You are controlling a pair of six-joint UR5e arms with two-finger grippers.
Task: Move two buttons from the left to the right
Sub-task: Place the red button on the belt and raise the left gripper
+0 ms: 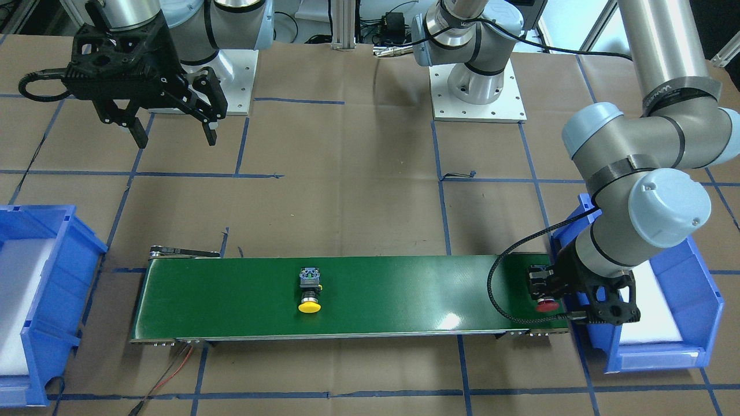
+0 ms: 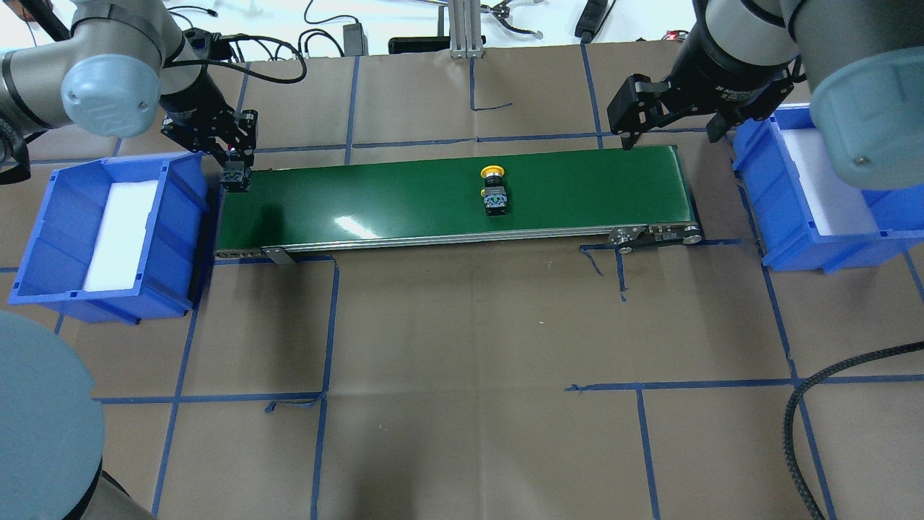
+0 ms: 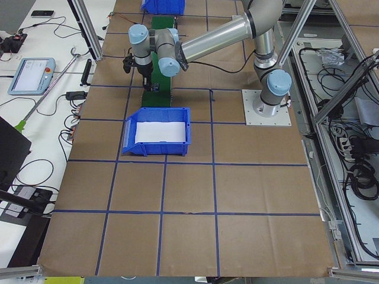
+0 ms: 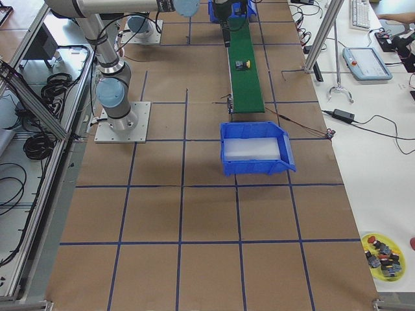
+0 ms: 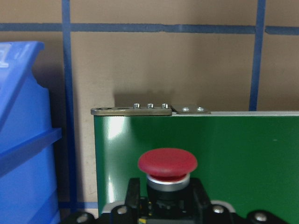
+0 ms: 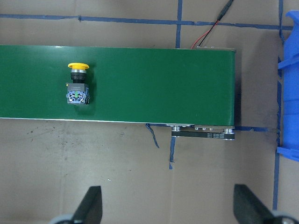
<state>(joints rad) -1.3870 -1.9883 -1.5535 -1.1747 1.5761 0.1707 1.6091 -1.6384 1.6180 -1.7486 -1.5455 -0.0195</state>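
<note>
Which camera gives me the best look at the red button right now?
Left wrist-mounted: the red button fills the centre, cap fully visible over the conveyor belt. Front-facing shows just its cap at the left gripper; overhead shows only its dark body, no cap; side views show it too small; right wrist-mounted misses it.

The left arm reaches far out from its base and folds down at the elbow, wrist low and pointing straight down; the left hand has its fingers closed on the black body of the red button, cap pointing away from the robot; the right arm is drawn in nearer its base, wrist pointing down; the right hand hangs raised, its two fingers spread wide apart.
</note>
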